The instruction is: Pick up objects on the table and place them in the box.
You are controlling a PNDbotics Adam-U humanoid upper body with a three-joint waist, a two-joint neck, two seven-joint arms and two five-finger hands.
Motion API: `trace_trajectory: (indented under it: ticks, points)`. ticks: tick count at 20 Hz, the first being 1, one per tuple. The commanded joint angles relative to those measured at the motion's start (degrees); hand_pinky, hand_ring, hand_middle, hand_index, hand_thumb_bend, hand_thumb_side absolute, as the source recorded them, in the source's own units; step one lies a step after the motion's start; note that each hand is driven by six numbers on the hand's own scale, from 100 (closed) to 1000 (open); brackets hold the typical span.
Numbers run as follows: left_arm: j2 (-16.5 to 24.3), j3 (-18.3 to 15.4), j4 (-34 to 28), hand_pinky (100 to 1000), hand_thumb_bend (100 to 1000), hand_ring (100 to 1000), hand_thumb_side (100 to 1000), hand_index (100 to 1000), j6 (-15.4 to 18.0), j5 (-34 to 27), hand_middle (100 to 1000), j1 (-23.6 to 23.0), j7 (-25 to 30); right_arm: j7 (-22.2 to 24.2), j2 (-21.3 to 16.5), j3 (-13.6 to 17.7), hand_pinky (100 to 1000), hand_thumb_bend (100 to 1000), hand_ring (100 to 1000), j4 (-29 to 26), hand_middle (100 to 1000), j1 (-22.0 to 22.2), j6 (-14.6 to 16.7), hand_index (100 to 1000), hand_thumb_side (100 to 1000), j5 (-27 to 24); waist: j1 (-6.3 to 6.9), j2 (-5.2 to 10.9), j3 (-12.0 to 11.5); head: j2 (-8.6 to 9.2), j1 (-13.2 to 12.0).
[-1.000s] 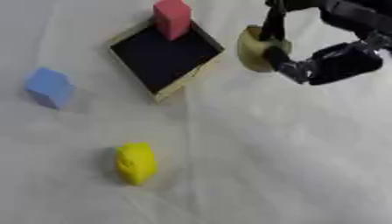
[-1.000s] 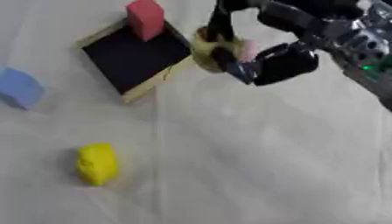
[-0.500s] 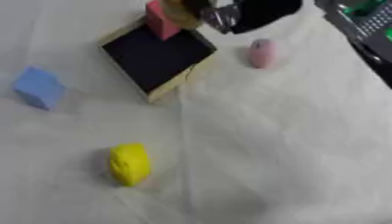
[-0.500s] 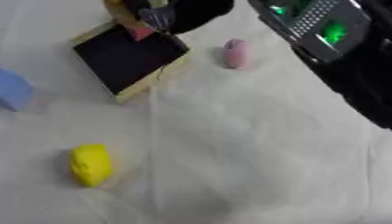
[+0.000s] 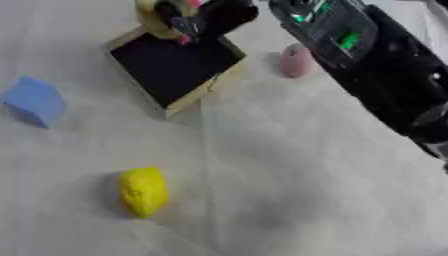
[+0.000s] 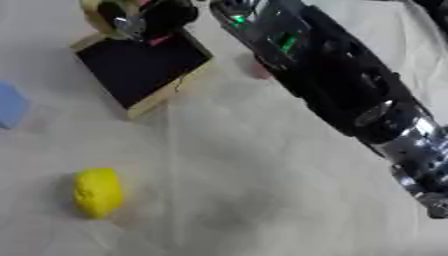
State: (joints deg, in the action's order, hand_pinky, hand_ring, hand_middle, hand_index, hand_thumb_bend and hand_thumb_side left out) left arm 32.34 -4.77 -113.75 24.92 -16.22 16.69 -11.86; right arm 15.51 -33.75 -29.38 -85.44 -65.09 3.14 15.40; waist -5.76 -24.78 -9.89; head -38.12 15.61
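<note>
One lumpy yellow object (image 5: 143, 191) (matte)

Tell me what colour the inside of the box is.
Black inside the box, with a pale tan rim; clearest in the left eye view.

A robot test bench, likely a lab: a table (image 5: 289, 190) under plain white cloth carries only toy-like props, a box (image 5: 171, 65), a blue block (image 5: 33, 100), a pink ball and a yellow lump (image 5: 143, 191).
</note>
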Motion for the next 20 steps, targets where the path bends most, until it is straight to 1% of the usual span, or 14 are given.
trace_trajectory:
  ticks: [1, 6, 8, 9, 10, 11, 12, 13, 15, 17, 20]
  points:
    - [1.5, -0.2, -0.8, 683, 100, 665, 599, 754, 0.0, -0.4, 606, 0.6, 0.3, -0.2, 0.0, 0.5, 844, 100, 628, 1.7, 425, -1.1, 1.5, 566, 100, 1.1, -0.53, 0.43, -0.2, 1.08, 0.5]
    - [1.3, -0.3, -0.8, 683, 100, 666, 599, 754, -0.1, -0.5, 606, 0.6, 0.4, 0.5, -0.2, 0.0, 846, 100, 653, 2.4, 457, -0.2, 2.5, 590, 122, 1.7, -0.71, 0.44, -0.2, 0.94, 0.3]
    - [1.2, -0.3, -0.8, 683, 100, 666, 599, 754, -0.1, -0.5, 607, 0.5, 0.3, 1.1, -0.2, -0.1, 850, 100, 681, 2.4, 499, 0.0, 2.8, 632, 130, 2.3, -0.69, 0.49, -0.3, 0.79, 0.3]
    - [1.2, -0.3, -0.8, 683, 100, 667, 599, 754, -0.1, -0.5, 607, 0.5, 0.3, 1.5, -0.3, -0.2, 856, 100, 713, 2.5, 550, 0.1, 2.9, 679, 143, 2.7, -0.67, 0.52, -0.3, 0.7, 0.2]
    - [1.2, -0.3, -0.8, 683, 100, 667, 599, 754, -0.1, -0.5, 607, 0.5, 0.3, 2.3, -0.3, -0.2, 860, 100, 735, 2.7, 582, 0.2, 3.0, 709, 152, 3.3, -0.65, 0.55, -0.3, 0.61, 0.3]
    - [1.1, -0.3, -0.8, 683, 100, 667, 600, 754, -0.1, -0.5, 607, 0.4, 0.3, 3.1, -0.4, -0.2, 867, 100, 762, 2.8, 617, 0.3, 3.1, 759, 130, 4.1, -0.65, 0.59, -0.2, 0.48, 0.3]
    - [1.1, -0.3, -0.8, 683, 100, 667, 600, 754, -0.1, -0.5, 607, 0.4, 0.3, 3.8, -0.5, -0.1, 869, 100, 774, 2.8, 634, 0.4, 3.1, 780, 122, 4.9, -0.65, 0.62, -0.2, 0.35, 0.2]
    - [1.1, -0.3, -0.8, 683, 100, 667, 599, 754, -0.2, -0.5, 607, 0.4, 0.3, 4.3, -0.5, 0.0, 874, 100, 798, 2.8, 677, 0.6, 3.1, 817, 124, 5.6, -0.64, 0.65, -0.1, 0.26, 0.2]
    - [1.0, -0.4, -0.8, 683, 100, 667, 600, 754, -0.2, -0.5, 607, 0.2, 0.4, 4.7, -0.8, 0.3, 882, 100, 829, 2.9, 725, 1.0, 2.9, 850, 128, 6.8, -0.58, 0.72, 0.0, 0.11, 0.1]
    - [0.9, -0.4, -0.8, 683, 100, 667, 600, 754, -0.3, -0.5, 607, 0.1, 0.4, 4.7, -1.1, 0.5, 885, 100, 837, 2.7, 736, 1.2, 2.8, 856, 127, 7.7, -0.49, 0.84, 0.1, -0.06, -0.1]
    - [0.8, -0.5, -0.8, 683, 100, 668, 600, 755, -0.5, -0.5, 607, -0.2, 0.4, 4.2, -1.7, 1.0, 883, 100, 830, 2.1, 726, 1.3, 2.5, 848, 129, 7.9, -0.32, 1.15, 0.4, -0.26, -0.2]
